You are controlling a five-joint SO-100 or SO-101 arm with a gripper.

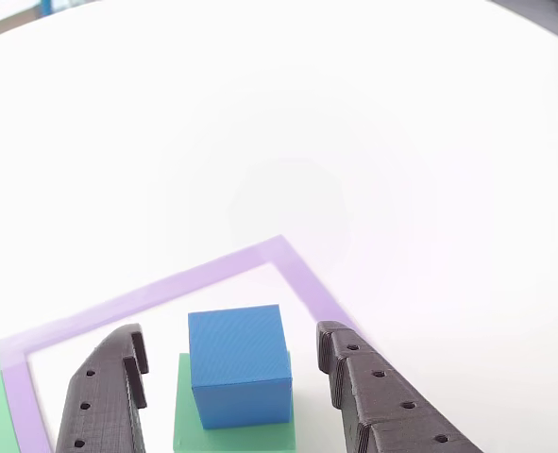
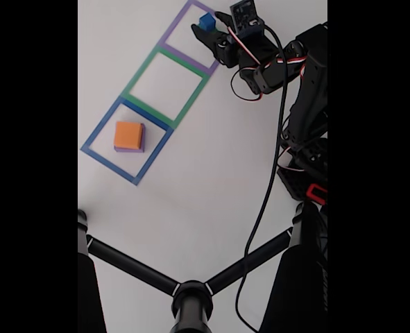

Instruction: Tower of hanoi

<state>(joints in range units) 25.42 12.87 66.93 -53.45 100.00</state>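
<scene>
White matte surface (image 2: 211,173), three taped square outlines in row. Blue block (image 1: 239,366) on green block (image 1: 233,429) inside purple outline (image 1: 297,269). Hand (image 1: 231,363) spread wide, fingers either side of blue block, not touching. Orange block (image 2: 129,134) on purple block (image 2: 139,148) in blue outline (image 2: 97,154), well apart. Green outline (image 2: 191,104) between. Black stand legs (image 2: 142,270) at bottom edge.

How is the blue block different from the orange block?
The blue block sits on a green block inside the purple taped square; the orange block sits on a purple block inside the blue taped square. The open claw has a finger on each side of the blue block; the orange block stands alone, far from it. Both top a two-block stack.
</scene>
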